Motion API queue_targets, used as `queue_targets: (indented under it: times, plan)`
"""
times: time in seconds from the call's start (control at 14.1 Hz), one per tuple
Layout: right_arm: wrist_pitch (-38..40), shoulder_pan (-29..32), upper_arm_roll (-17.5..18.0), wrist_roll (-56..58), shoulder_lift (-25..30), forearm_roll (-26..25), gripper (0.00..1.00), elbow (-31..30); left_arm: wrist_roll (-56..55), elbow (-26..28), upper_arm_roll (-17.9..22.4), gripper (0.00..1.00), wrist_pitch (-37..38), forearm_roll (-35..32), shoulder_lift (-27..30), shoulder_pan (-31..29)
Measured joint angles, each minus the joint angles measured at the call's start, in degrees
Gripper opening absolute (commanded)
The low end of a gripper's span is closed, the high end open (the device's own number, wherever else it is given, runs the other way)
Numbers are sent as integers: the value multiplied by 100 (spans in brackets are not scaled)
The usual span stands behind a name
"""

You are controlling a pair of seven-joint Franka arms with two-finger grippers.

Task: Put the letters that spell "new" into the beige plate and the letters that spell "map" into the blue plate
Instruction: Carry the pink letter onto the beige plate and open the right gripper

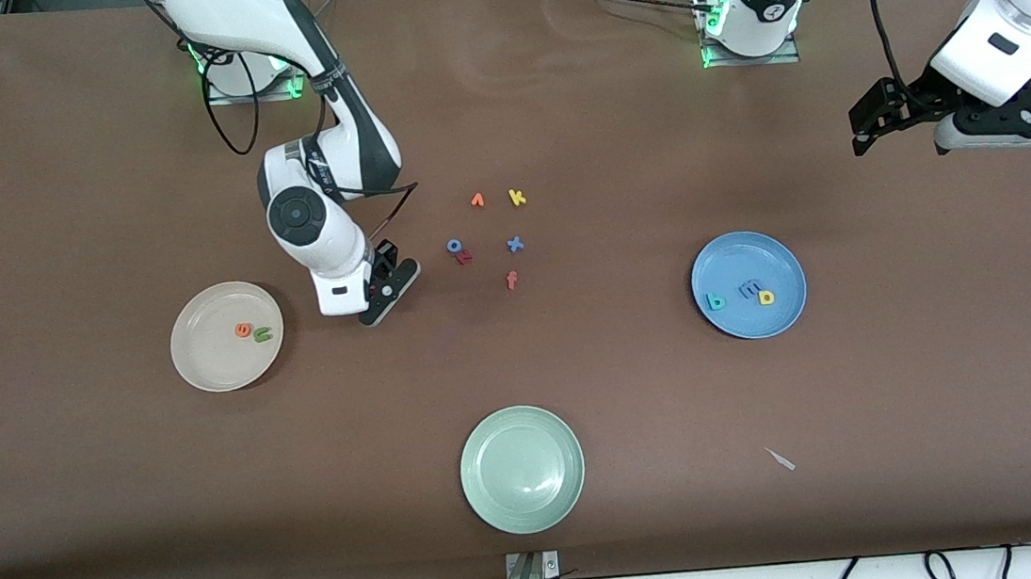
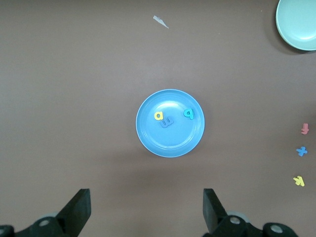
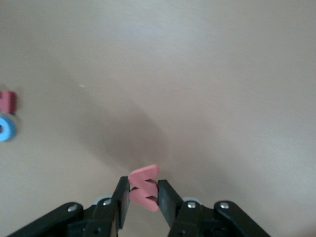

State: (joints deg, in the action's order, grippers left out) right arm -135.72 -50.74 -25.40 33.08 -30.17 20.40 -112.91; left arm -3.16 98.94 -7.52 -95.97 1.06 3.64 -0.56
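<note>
My right gripper point(image 3: 143, 197) is shut on the salmon-pink "w" point(image 3: 144, 190), edge-on between its pads. In the front view it hangs low point(image 1: 378, 314) over the table between the beige plate point(image 1: 206, 362) and the loose letters. The orange "e" point(image 1: 243, 330) and green "n" point(image 1: 263, 334) lie in that plate. The blue plate point(image 1: 765, 322) holds the teal "p" point(image 1: 716, 301), blue "m" point(image 1: 749, 289) and yellow "a" point(image 1: 766, 297). My left gripper point(image 2: 146, 207) waits open and empty, high up, looking down on the blue plate point(image 2: 170, 143).
Loose letters lie mid-table: orange "v" point(image 1: 477, 200), yellow "k" point(image 1: 517, 198), blue "o" point(image 1: 454, 246) touching a red letter point(image 1: 463, 257), blue "x" point(image 1: 515, 244), pink "f" point(image 1: 512, 279). A pale green plate point(image 1: 521, 469) sits nearest the front camera, a small pale scrap point(image 1: 781, 459) beside it.
</note>
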Motion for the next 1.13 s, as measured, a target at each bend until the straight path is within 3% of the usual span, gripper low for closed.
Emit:
queue_targets:
  times: [0.43,0.71,0.92,0.99,1.13]
  plan:
    - [850,55,-1298,20,3,0,9,69,18,-746,-20,100,629,-2,-526,8]
    - [1023,601,-1561,20,-17,0,12,67,41,-796,-28,100,657,-31,-590,8]
    - [1002,986,-1560,14,-193,0,39,86,42,-800,-31,100,671,-37,-590,8]
    - [996,1043,-1559,-27,-264,3,99,125,44,-802,-32,100,672,-37,-590,8]
    - [993,1058,-1548,-263,-350,188,100,230,45,-805,-46,100,678,-37,-590,8]
